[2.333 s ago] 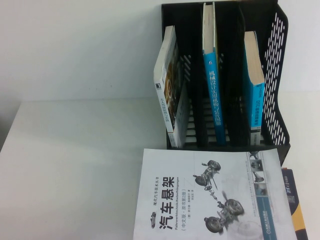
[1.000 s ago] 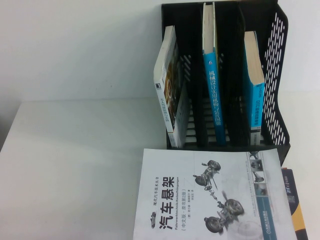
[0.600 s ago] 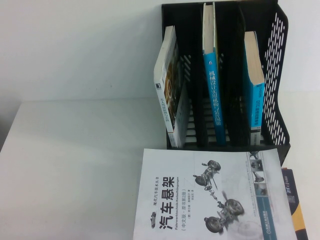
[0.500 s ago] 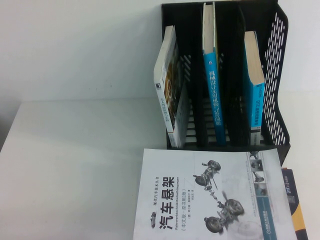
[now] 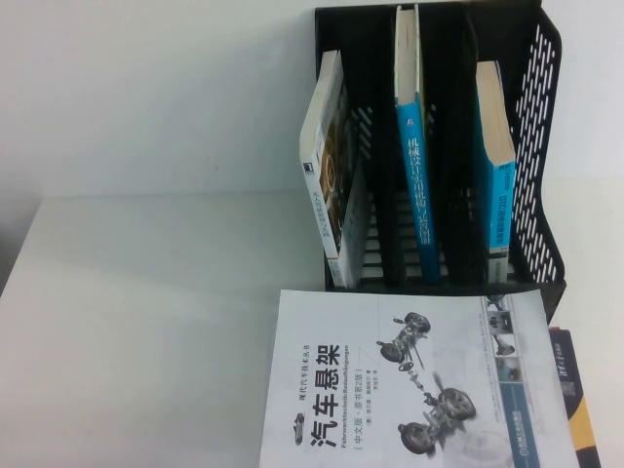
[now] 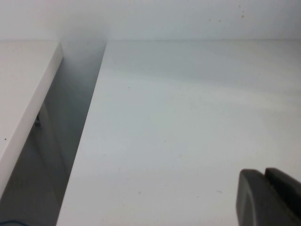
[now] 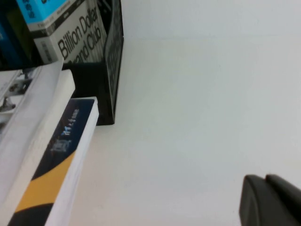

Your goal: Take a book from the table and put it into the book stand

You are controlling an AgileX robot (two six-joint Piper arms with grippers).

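Observation:
The cyan and grey book (image 5: 495, 166) stands upright in the right slot of the black book stand (image 5: 541, 117). In the right wrist view its grey half reading "Billion Dollar Brand Club" (image 7: 75, 33) shows inside the stand (image 7: 113, 52). Neither gripper shows in the high view. My left gripper (image 6: 265, 176) is shut and empty over bare white table (image 6: 178, 122). My right gripper (image 7: 265, 181) is shut and empty over the table (image 7: 197, 103), to the right of the stand.
A blue-spined book (image 5: 417, 185) stands in the middle slot and a white book (image 5: 327, 166) leans in the left slot. A large white car-suspension book (image 5: 409, 390) lies in front of the stand, on a dark book with yellow (image 5: 575, 400). A gap (image 6: 61, 141) splits two tabletops on the left.

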